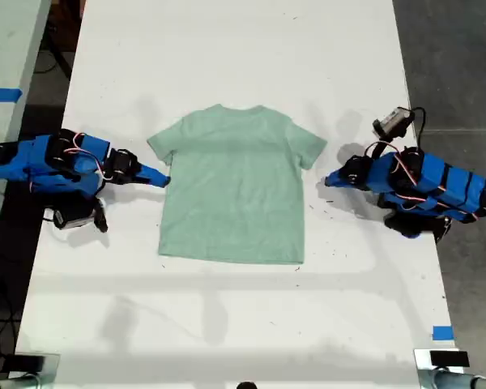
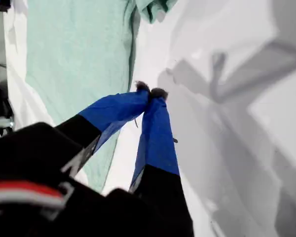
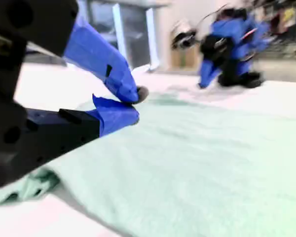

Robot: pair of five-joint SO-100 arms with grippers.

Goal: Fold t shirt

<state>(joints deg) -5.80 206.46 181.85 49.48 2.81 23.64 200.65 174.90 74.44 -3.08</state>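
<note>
Mint-green t shirt (image 1: 231, 190) is laid flat, unfolded, and my first gripper (image 1: 328, 180) at three o'clock in the exterior view and my second gripper (image 1: 164, 179) at nine, both clenched empty, must be opened for the sleeves.

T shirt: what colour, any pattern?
Plain pale mint green, no pattern; the t shirt shows best in the exterior view.

You have one t shirt (image 1: 233, 186) and two blue arms (image 1: 53, 162) (image 1: 417, 182) on one white desk (image 1: 227, 65).
</note>
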